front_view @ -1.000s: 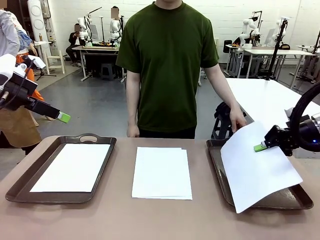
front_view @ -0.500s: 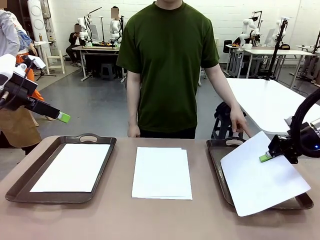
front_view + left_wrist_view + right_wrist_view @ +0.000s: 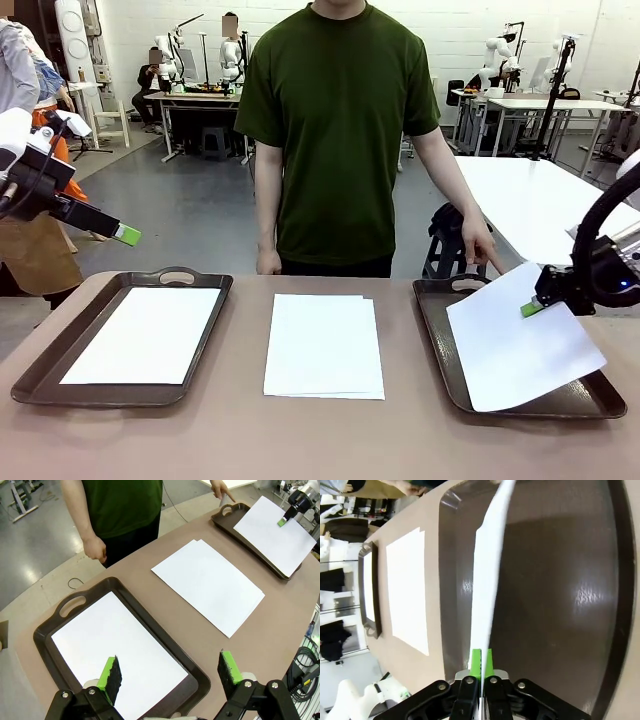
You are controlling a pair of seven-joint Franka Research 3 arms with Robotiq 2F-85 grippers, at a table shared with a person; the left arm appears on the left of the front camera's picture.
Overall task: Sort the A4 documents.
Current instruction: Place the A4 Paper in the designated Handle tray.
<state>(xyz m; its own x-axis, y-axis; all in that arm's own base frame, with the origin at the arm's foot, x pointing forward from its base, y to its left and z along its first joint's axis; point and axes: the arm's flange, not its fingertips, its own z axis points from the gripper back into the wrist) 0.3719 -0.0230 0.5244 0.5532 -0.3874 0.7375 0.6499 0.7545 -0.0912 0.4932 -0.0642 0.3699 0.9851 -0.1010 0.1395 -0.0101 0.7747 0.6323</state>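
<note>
A white A4 sheet (image 3: 525,345) slants over the right brown tray (image 3: 440,330), its low edge resting inside. My right gripper (image 3: 532,308) is shut on the sheet's upper edge. In the right wrist view the sheet (image 3: 487,580) runs edge-on from the pinched pads (image 3: 482,662) across the tray floor (image 3: 560,580). A small stack of A4 sheets (image 3: 323,345) lies on the table's middle. Another sheet (image 3: 145,335) lies flat in the left tray (image 3: 40,385). My left gripper (image 3: 125,236) hangs open, high above the table's left end, over that tray's sheet (image 3: 115,655).
The person stands at the far edge behind the middle stack. One hand (image 3: 480,250) points a finger down at the right tray's far handle. Bare table lies between the trays and the stack, and along the near edge.
My right gripper has drawn the sheet right and lowered it, so it lies more squarely over the right tray. The person's hand has shifted to point at the tray handle. The left arm has stayed still.
</note>
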